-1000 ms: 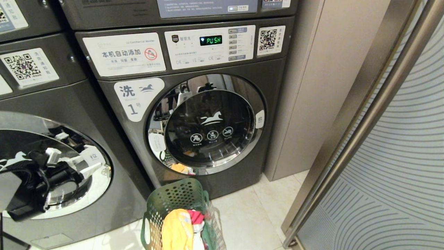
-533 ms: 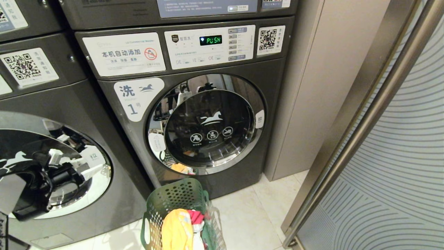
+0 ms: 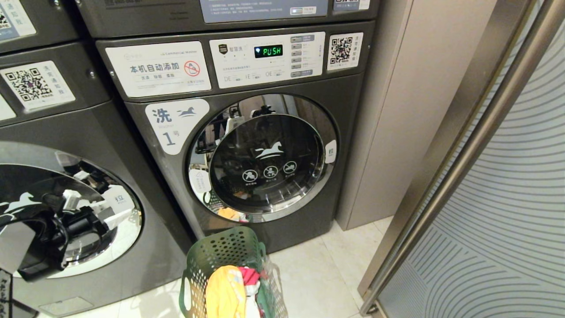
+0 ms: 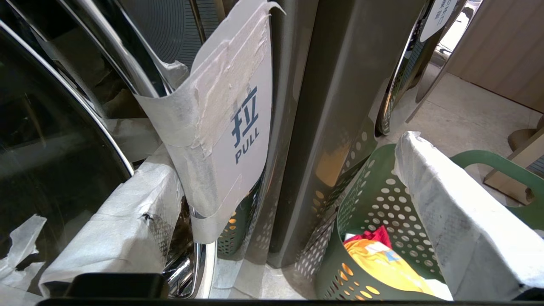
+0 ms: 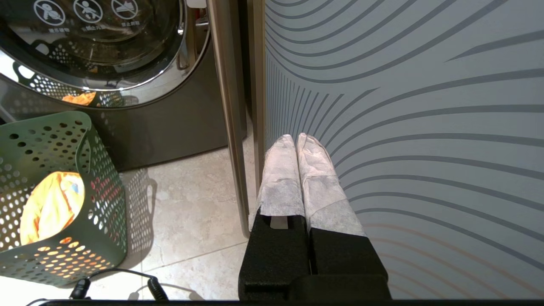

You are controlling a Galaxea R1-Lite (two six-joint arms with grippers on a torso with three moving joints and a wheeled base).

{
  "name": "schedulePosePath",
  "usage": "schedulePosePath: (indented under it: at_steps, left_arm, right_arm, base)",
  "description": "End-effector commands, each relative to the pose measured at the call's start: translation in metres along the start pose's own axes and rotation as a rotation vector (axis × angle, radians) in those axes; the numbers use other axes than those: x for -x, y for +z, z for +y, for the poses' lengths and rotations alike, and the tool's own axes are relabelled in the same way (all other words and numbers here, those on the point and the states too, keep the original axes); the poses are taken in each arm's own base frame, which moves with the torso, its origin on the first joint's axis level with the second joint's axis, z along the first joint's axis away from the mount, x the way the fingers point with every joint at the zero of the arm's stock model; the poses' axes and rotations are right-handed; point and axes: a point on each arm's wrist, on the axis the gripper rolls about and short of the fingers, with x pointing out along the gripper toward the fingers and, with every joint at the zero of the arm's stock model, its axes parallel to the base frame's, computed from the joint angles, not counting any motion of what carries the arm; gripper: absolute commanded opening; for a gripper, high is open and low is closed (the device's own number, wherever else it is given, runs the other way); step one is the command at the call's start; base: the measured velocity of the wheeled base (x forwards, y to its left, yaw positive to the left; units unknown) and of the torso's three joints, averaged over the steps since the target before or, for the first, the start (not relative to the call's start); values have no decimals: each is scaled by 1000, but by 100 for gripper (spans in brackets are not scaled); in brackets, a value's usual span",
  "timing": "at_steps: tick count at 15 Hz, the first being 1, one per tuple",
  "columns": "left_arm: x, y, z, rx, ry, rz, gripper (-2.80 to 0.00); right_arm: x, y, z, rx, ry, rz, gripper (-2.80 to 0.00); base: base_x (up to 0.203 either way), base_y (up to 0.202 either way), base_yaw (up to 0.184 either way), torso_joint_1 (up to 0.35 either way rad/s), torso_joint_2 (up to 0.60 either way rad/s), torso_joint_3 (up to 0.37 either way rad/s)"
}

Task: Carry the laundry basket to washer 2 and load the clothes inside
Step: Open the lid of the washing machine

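Washer 2 stands left of the washer marked 1; its number label is out of view and its chrome-ringed door looks shut. My left gripper is open at that door's right edge. The white PULL tab stands between its wrapped fingers, and I cannot tell whether they touch it. The laundry basket sits on the floor before washer 1. The clothes lie inside it, yellow-orange on top with red-pink beside. My right gripper is shut and empty, parked low.
A beige cabinet side flanks washer 1 on the right. Beyond it is a metal-framed panel with curved stripes. The floor is pale tile, and a black cable lies on it near the basket.
My left gripper has shifted very slightly at the door's pull tab. The basket, the clothes and the right arm have stayed put.
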Motion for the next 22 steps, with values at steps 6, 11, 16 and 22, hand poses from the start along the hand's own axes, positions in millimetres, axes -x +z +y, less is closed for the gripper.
schedulePosePath:
  at_steps: [6,11,16,22]
  left_arm:
    - [-9,-1,-3,-1,-34,-3,0]
    - [-4,2,-6,-41,-204,-15,0]
    - [-3,2,-8,-52,-265,-17,0]
    - [11,0,-15,-66,-281,-18,0]
  right_arm:
    - [0,0,0,0,0,2,-280]
    - [0,0,0,0,0,2,-280]
    - [0,0,0,0,0,2,-280]
    - [0,0,0,0,0,3,-280]
  base:
    - [0,0,0,0,0,0]
    - [0,0,0,0,0,0]
    - [0,0,0,0,0,0]
    - [0,0,0,0,0,0]
